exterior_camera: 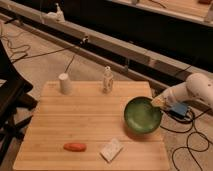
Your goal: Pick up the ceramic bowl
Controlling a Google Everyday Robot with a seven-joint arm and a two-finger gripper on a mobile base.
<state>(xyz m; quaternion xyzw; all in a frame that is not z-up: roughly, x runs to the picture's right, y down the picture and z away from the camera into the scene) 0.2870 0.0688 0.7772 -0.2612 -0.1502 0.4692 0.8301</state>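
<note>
The ceramic bowl [142, 116] is dark green and glossy. It is lifted off the wooden table [75, 117] at the right side and tilted, so its inside faces the camera. My gripper [159, 102] reaches in from the right on a white arm [197, 90] and is shut on the bowl's upper right rim. A shadow lies on the table under the bowl.
A white cup [65, 83] and a small pale bottle [107, 80] stand near the table's far edge. An orange-red item [75, 147] and a white packet [111, 149] lie near the front edge. A black chair [10, 100] stands at the left. Cables and a blue box [179, 111] lie on the floor at the right.
</note>
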